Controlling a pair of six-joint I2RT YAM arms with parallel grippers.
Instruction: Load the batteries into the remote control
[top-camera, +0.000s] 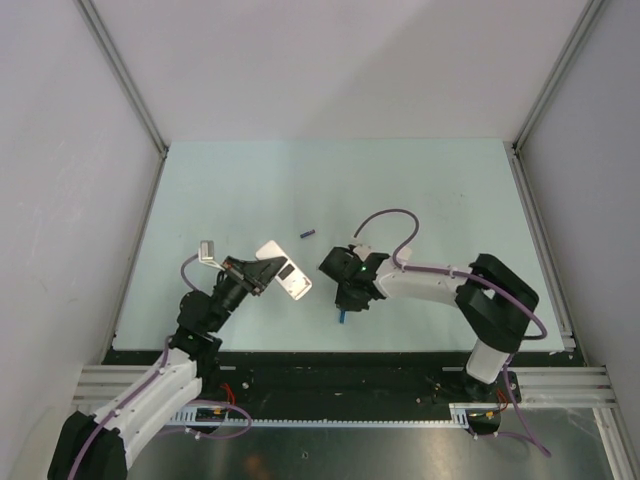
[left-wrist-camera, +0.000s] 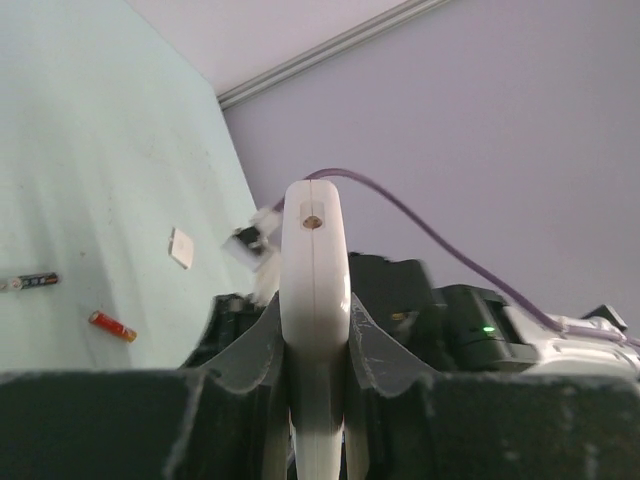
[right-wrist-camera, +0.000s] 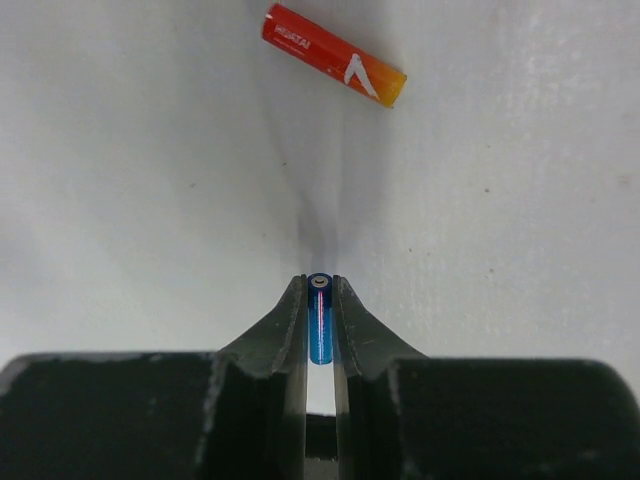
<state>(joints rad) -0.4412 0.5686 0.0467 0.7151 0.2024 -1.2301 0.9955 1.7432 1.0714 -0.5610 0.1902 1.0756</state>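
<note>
Right gripper (right-wrist-camera: 319, 288) has its two fingers pressed onto the blue battery (right-wrist-camera: 319, 335), which lies roughly level between them. I cannot tell whether it touches the surface. Left gripper (left-wrist-camera: 315, 345) is clamped on the remote control (left-wrist-camera: 314, 240), seen edge-on from the wrist and held above the table. From above it shows as a white bar, tilted, with a dark patch on its upper face. That patch may be the open battery bay, but the view is too small to say. The two grippers are near each other and do not touch.

The step in hand looks like picking up one cell, with nothing yet loaded as far as I can see. The red battery (right-wrist-camera: 335, 55) lies on the table just beyond the right fingers, and a small dark battery (top-camera: 308, 235) lies farther back between the arms.

Next, the pinched cell likely needs to be carried over to the remote and turned to lie along the bay. It then has to be pressed in with its poles the right way round while the left arm keeps the remote steady.
</note>
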